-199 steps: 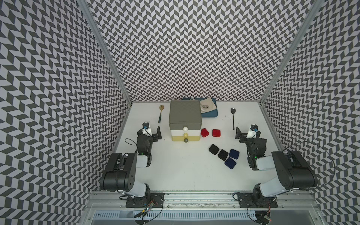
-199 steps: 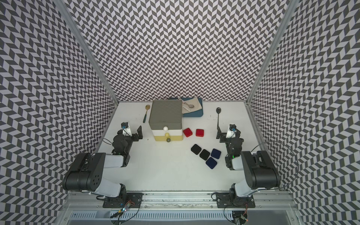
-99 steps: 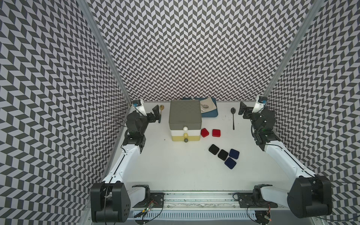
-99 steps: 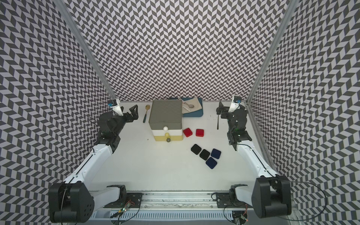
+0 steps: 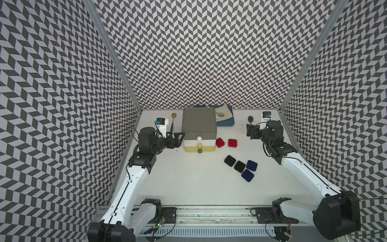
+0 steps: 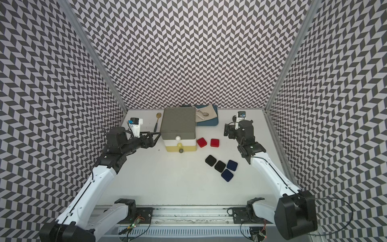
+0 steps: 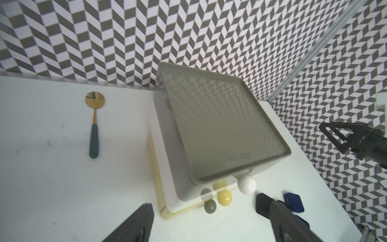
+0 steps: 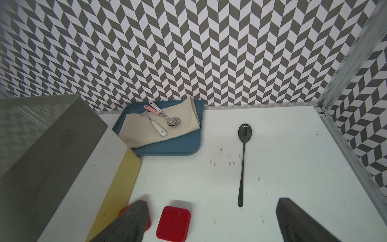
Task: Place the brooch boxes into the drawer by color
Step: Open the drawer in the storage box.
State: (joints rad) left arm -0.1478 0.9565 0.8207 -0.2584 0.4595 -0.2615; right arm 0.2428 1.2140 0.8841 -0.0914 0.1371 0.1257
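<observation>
Six rounded-square brooch boxes point(image 5: 232, 143), red, black, dark blue, lie on white surface point(image 5: 188, 178) beside shut grey-white-yellow three-tier drawer unit point(image 5: 199, 121). Left jaws apart at its front corner; right jaws apart. Centre on one ball knob point(image 5: 199, 138), pull straight.

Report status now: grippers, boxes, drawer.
Left gripper open, empty, beside drawer. Right gripper open, empty. Six brooch boxes on table, none stowed. Drawer tiers look shut; knobs unobstructed.
</observation>
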